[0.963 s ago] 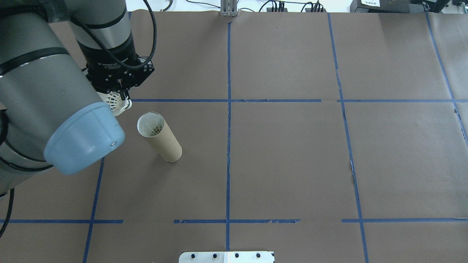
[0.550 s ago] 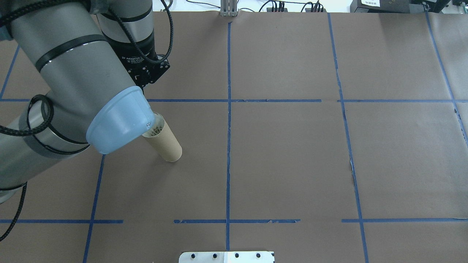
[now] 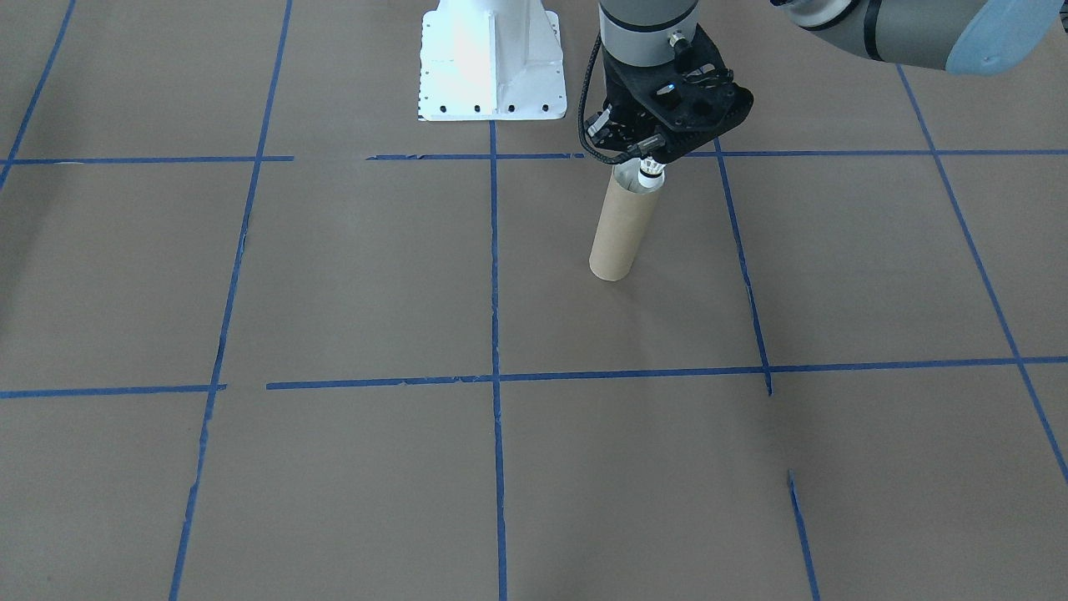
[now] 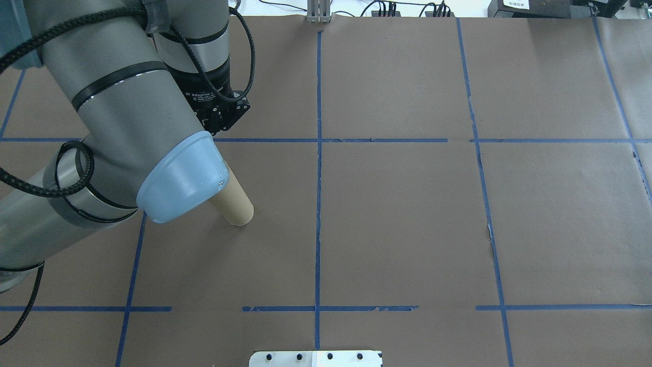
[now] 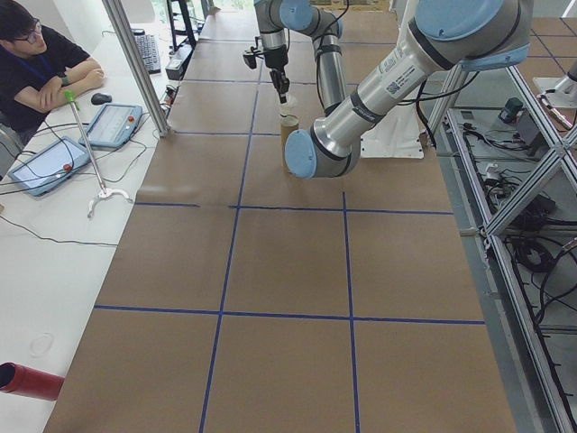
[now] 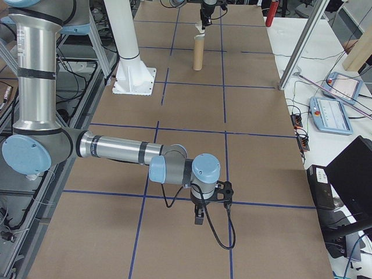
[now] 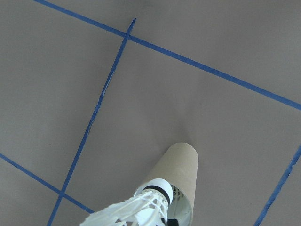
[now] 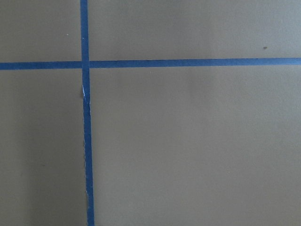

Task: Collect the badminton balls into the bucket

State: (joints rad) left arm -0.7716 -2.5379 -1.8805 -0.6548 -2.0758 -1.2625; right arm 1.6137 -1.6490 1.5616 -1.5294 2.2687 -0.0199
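Observation:
The bucket (image 3: 620,227) is a brown cardboard tube standing upright on the paper-covered table. My left gripper (image 3: 650,160) hangs straight over its mouth, shut on a badminton ball (image 3: 651,175) whose cork tip points down at the rim. In the left wrist view the white feathers of the badminton ball (image 7: 136,210) sit just above the bucket's opening (image 7: 181,207), and something white shows inside. From overhead, my left elbow hides the mouth, so only the lower bucket (image 4: 236,206) shows. My right gripper (image 6: 197,218) hovers low over bare table far from the bucket; I cannot tell its state.
The white robot base (image 3: 491,63) stands behind the bucket. Blue tape lines cross the brown paper. A person sits at a side desk (image 5: 45,68) with tablets, beyond the table's edge. A red cylinder (image 5: 27,381) lies at that desk's near end.
My left arm has swung right, carrying the badminton ball from beside the bucket to over its mouth. Its elbow now covers the bucket's opening in the overhead view.

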